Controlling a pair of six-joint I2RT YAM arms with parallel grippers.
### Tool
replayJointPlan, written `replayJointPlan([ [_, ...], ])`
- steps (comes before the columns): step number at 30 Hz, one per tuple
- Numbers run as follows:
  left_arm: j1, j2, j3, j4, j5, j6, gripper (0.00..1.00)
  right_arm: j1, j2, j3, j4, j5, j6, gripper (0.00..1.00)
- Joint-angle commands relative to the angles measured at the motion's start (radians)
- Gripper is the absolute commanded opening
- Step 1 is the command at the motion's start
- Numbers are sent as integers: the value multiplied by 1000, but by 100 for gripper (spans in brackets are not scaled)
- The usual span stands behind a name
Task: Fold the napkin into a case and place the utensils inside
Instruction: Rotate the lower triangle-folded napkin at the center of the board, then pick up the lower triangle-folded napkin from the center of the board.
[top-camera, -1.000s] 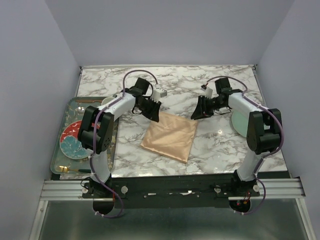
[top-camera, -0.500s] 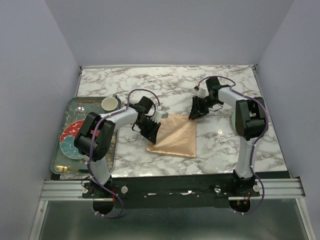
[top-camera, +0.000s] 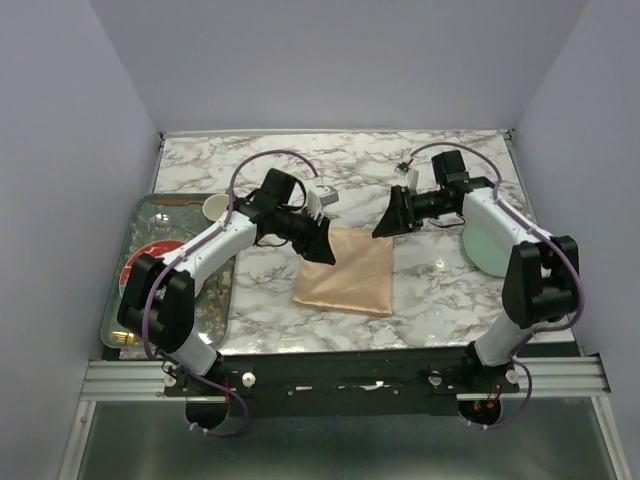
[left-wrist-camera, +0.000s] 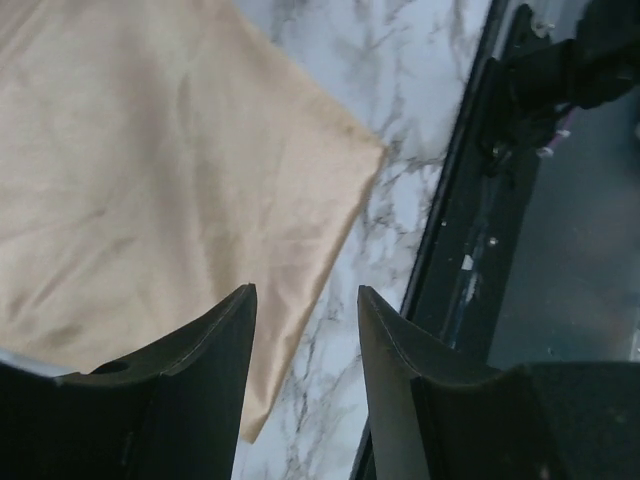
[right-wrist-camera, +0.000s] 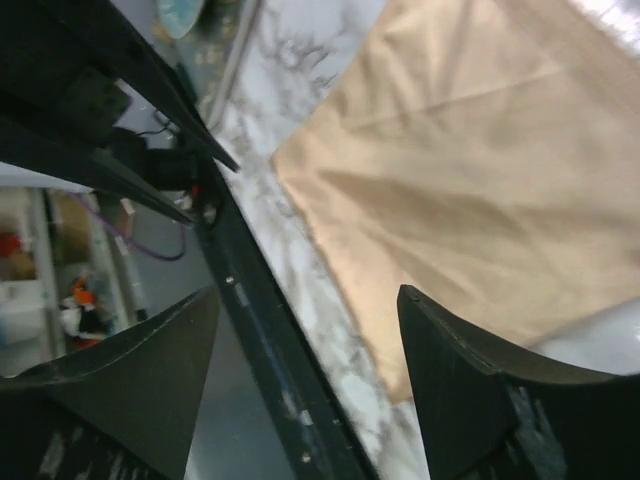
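Left pincer (top-camera: 322, 240): released, nothing between its fingers. In the left wrist view (left-wrist-camera: 305, 330) the gap shows only a cloth edge and bare marble. It hangs over the far-left corner of the napkin (top-camera: 345, 272).

Right pincer (top-camera: 388, 215): also released and empty (right-wrist-camera: 300, 380). It sits just off the napkin's far-right corner.

The napkin lies folded flat at the middle of the surface (top-camera: 440, 290). Seen from above, it lies toward 5 o'clock from the left pincer and 7 o'clock from the right.

It is close to square, with no clear long axis, so in my judgement it is not yet a case. I judge the left arm marginally nearer. The tray (top-camera: 215, 290) sits at 9 o'clock, and I cannot pick out the utensils there.
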Motion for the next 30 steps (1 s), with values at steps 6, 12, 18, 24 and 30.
replayJointPlan([
  [6,-132,51,-188,104,321,-162,50,118,-57,-412,254,-245,260,81],
  [12,-126,188,-235,144,359,-157,51,187,-22,-489,300,-289,291,81],
  [18,-77,369,-192,112,336,-56,56,187,119,-508,283,-220,230,81],
  [24,-17,501,-140,-17,381,45,57,158,240,-471,159,-65,107,81],
  [30,-2,443,-104,-176,382,142,58,141,220,-416,15,-27,21,80],
])
